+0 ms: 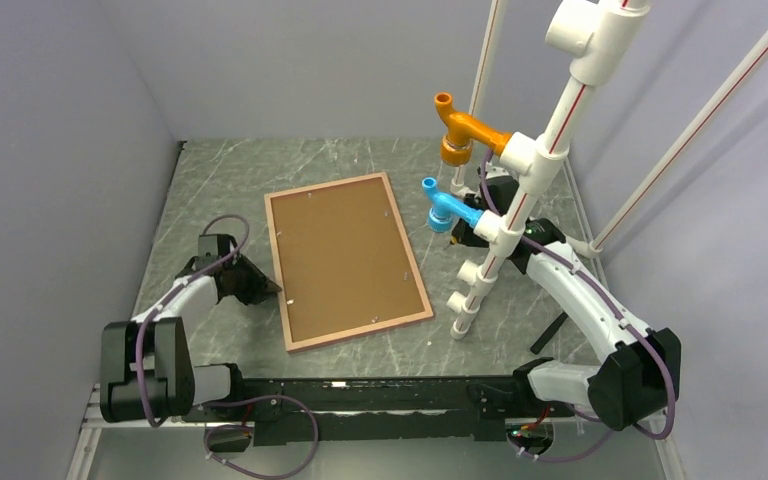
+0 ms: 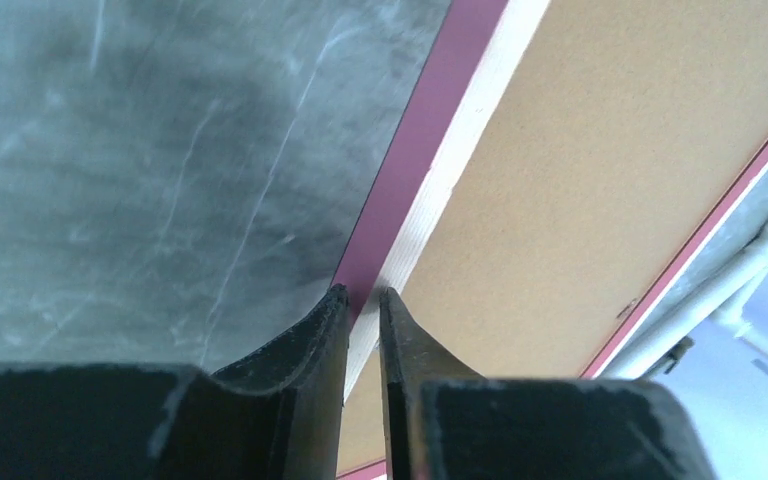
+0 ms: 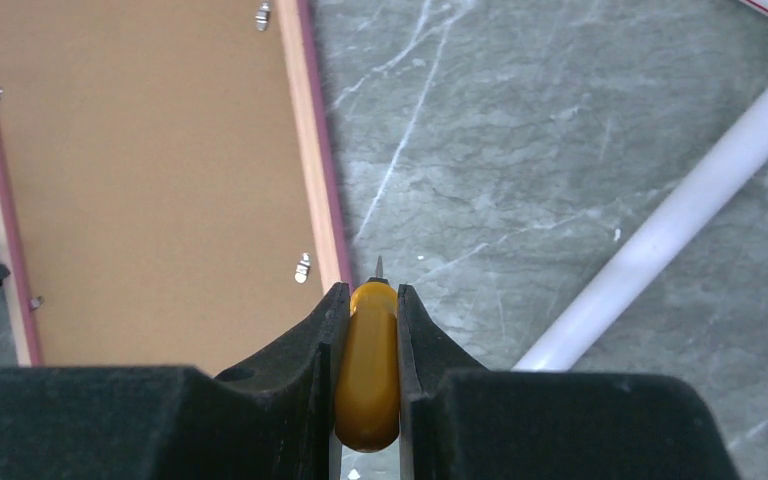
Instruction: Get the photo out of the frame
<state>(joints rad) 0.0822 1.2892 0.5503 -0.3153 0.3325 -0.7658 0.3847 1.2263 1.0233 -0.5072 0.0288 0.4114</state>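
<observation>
Pipe stand (image 1: 520,152) rises right of the back-up frame (image 2: 398,190), lengthwise near-to-far; left jaws pinch its rim, right jaws hold a yellow tool (image 3: 367,370).

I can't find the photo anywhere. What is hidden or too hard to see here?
Photo: hidden in every view; the frame lies face down and the backing board covers it.
Right claw: in the top view, the white pipes block it.
Tool: in the right wrist view, its tip is too small to name its kind.
Left claw: in the left wrist view, unclear whether it pinches the frame's rim.
</observation>
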